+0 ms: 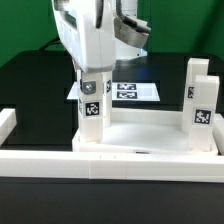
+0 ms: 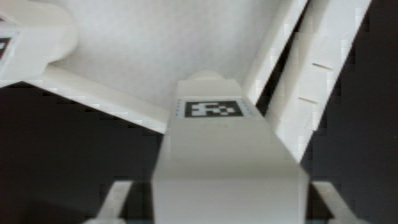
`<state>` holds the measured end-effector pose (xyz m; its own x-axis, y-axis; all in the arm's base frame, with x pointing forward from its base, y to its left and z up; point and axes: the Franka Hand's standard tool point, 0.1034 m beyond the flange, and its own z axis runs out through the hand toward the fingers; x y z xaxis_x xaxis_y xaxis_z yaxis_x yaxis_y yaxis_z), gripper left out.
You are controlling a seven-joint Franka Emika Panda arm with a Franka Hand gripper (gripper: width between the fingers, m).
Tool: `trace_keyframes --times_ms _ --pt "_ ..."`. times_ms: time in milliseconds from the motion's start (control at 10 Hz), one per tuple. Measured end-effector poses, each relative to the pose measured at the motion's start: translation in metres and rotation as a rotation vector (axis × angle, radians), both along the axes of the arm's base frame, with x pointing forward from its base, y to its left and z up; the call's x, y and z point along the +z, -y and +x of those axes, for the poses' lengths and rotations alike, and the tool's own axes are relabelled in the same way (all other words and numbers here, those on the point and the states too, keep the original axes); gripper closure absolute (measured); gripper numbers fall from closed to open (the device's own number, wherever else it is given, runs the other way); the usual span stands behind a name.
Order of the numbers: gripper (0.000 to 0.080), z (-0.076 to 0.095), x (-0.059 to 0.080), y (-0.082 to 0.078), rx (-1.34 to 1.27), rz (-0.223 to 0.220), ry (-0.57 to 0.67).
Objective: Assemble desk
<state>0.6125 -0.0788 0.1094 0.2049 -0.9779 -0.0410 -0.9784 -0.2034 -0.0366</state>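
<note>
The gripper [image 1: 90, 97] squeezes a leg [image 1: 92, 108] standing right below it on the desk top [image 1: 150, 140] — if the leg tips or twists crooked, it could jam.

Desk top [image 1: 150, 128]: large white rectangular tray with raised rim, lying flat on the black tabletop [image 1: 30, 85]. Three short square white legs stand upright at its corners, each bearing a black-and-white tag: one [image 1: 92, 108] on the exterior view's left, the other [image 1: 200, 100] two on the exterior view's right.
</note>
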Motion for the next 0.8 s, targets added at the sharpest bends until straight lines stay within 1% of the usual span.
trace_keyframes --times_ms 100,200,300,400,500,600,700,800 --pt "0.0483 0.0001 -0.0002 -0.0006 -0.049 0.001 -0.002" --pt "0.0483 -0.0001 -0.0008 -0.0005 -0.016 0.000 -0.002" --pt "0.0291 -0.0003 -0.0011 -0.0005 0.003 0.000 -0.001" --pt "0.0194 -0.0003 -0.0014 -0.0008 0.003 0.000 -0.002" --pt "0.0163 -0.0001 -0.0017 -0.0014 0.113 -0.016 0.001" --pt "0.0163 0.0005 -0.0023 -0.0029 0.203 -0.020 0.008" --pt "0.0152 0.0010 -0.0017 -0.0026 0.218 -0.020 0.010" --pt "0.0152 0.0009 -0.0019 -0.0022 0.299 -0.023 0.013"
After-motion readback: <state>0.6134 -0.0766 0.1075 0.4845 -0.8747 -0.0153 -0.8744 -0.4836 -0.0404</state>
